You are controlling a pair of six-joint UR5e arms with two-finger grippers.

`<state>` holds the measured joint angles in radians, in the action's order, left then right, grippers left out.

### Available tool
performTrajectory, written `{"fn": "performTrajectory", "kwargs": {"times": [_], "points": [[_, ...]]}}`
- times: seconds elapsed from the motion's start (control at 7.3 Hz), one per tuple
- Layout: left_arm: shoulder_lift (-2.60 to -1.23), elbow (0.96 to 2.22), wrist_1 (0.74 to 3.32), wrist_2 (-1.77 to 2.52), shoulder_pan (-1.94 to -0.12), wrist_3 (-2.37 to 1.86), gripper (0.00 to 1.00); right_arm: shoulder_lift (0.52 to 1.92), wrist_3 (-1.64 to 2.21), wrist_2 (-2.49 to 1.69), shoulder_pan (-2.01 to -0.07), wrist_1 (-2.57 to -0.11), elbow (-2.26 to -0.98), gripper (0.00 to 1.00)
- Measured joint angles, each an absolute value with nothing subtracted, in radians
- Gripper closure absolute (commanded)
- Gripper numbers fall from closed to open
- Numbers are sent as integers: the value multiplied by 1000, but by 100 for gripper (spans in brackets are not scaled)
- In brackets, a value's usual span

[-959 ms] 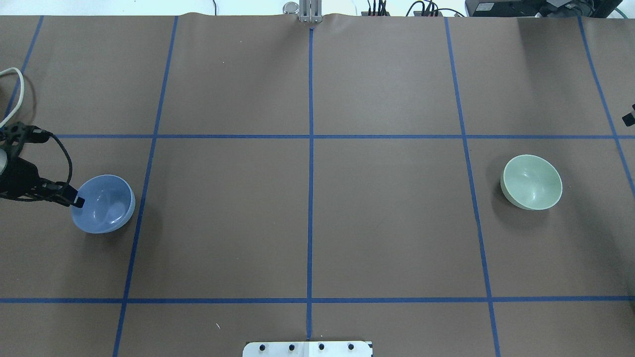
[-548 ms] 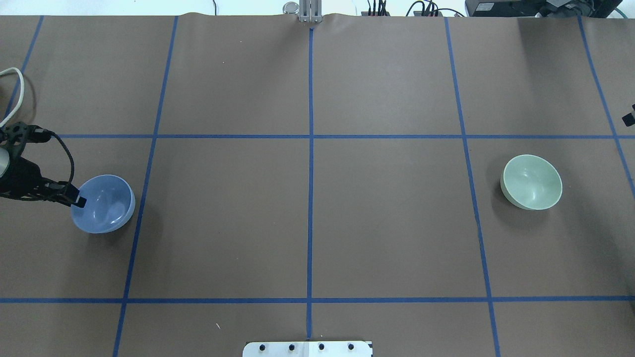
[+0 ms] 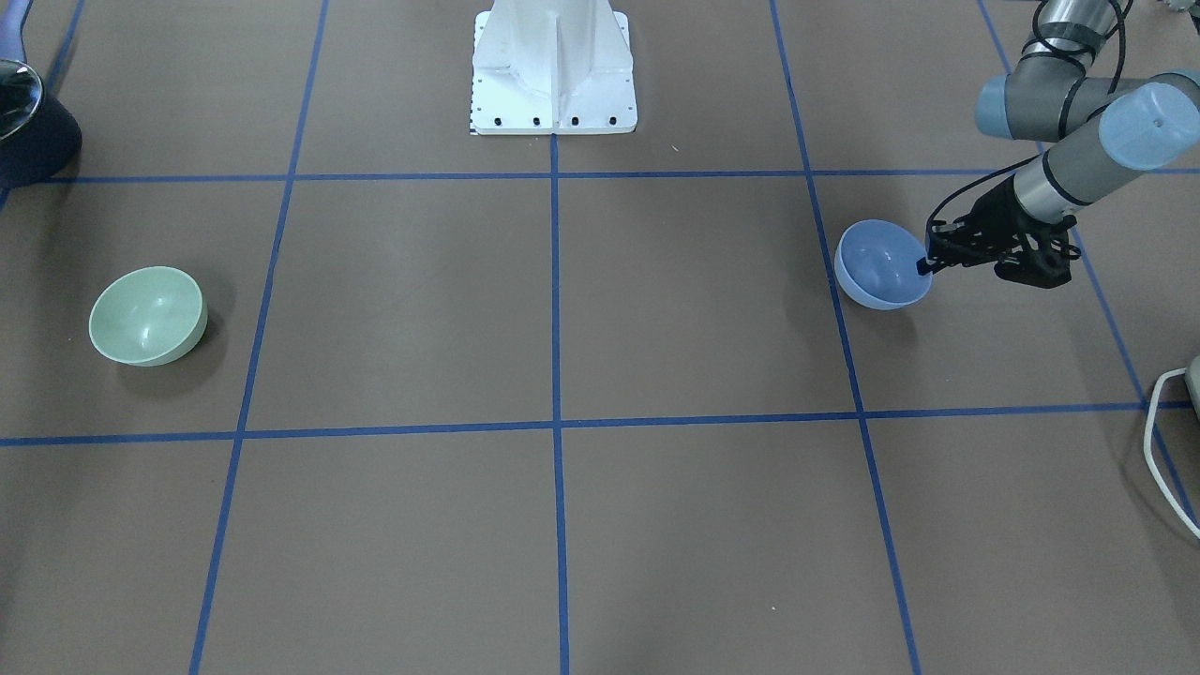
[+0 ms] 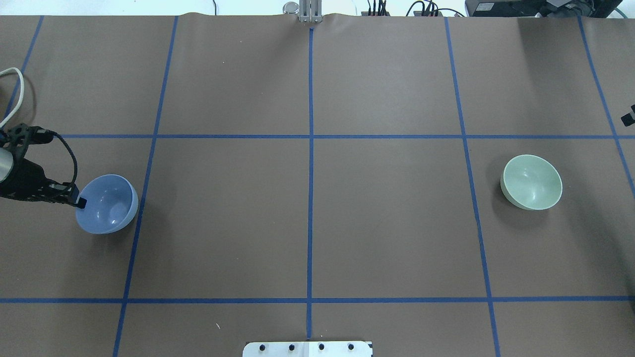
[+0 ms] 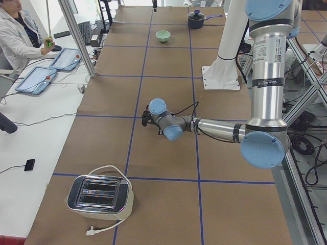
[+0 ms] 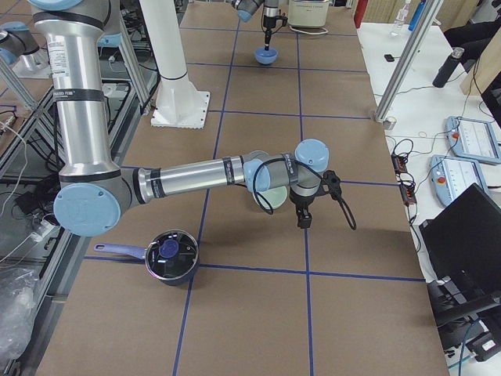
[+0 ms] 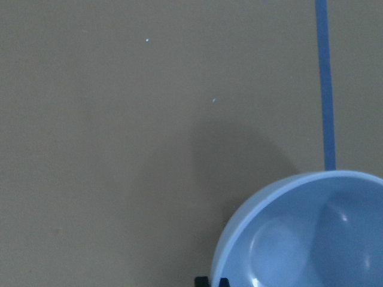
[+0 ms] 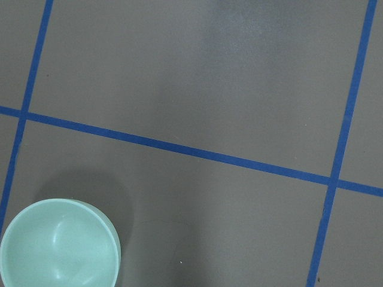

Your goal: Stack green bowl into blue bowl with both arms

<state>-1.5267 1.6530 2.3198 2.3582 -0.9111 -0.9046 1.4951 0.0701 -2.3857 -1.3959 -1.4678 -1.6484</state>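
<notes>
Since the frame half a second back, the blue bowl (image 4: 109,206) is seen shifted slightly toward the middle of the counter (image 4: 387,223), and the left claw (image 4: 79,202) is shifted with it. The green bowl (image 4: 532,181) is found where it was.

The blue bowl is placed far out on the robot's left side, in the middle row of the squares marked by blue tape (image 4: 310,198), just short of a tape line. Its rim is pinched by the left claw, with one finger inside the bowl and one outside. Whether the bowl is raised off the counter cannot be told.

The green bowl is set upright on the counter far out on the robot's right side, well apart from the blue bowl. The right claw (image 6: 301,222) is held pointing down just beside it, on the side away from the robot, and is not touching it. Whether this claw is open or closed cannot be told.

A lidded pot (image 6: 171,254) is seen near the counter's right end and a toaster (image 5: 99,193) near its left end. A white pedestal (image 3: 553,66) is mounted at the robot's edge.
</notes>
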Motion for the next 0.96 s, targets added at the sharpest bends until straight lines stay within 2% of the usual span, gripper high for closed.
{"fn": "performTrajectory", "kwargs": {"times": [0.55, 0.96], "points": [[-1573, 1715, 2310, 2396, -911, -1065, 96, 1490, 93, -2400, -1396, -1371, -1599, 0], [-1759, 1732, 2171, 2411, -911, -1268, 96, 1497, 168, -2427, -1395, -1370, -1638, 0]]}}
